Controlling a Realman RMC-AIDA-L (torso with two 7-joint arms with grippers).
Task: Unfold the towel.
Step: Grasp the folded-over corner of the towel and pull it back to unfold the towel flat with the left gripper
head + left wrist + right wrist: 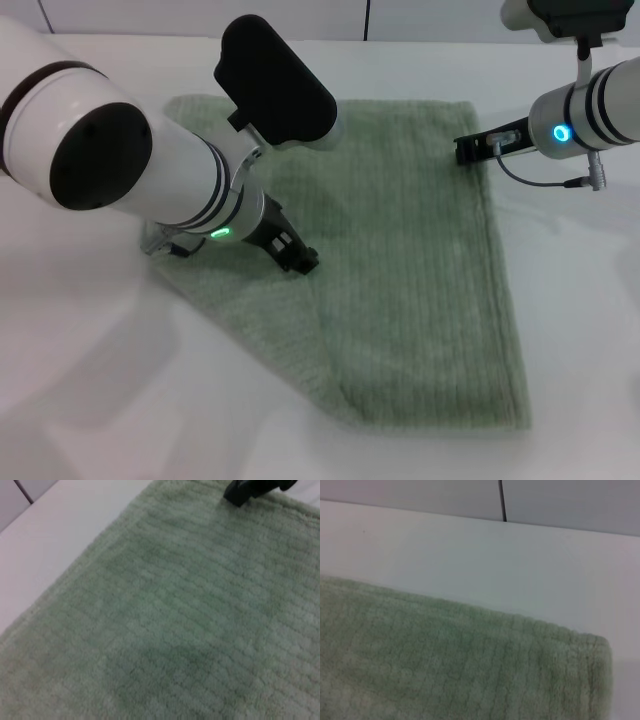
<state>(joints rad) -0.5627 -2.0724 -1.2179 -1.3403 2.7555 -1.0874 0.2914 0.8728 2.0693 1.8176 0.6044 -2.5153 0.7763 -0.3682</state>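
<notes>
The pale green ribbed towel (420, 260) lies flat on the white table (585, 320), its near-left part a paler layer with a slanting edge. My left gripper (298, 258) is low over the towel's middle-left, touching or just above the cloth. The left wrist view shows the towel's ribbed face (190, 610). My right gripper (466, 150) is at the towel's far right corner, by its edge. It also shows as a dark shape in the left wrist view (245, 491). The right wrist view shows the towel's thick rounded corner (470, 670).
My left arm (130, 160) covers the towel's left side in the head view. Bare white table (470, 560) surrounds the towel. A grey wall with a dark panel seam (502, 500) stands behind the table.
</notes>
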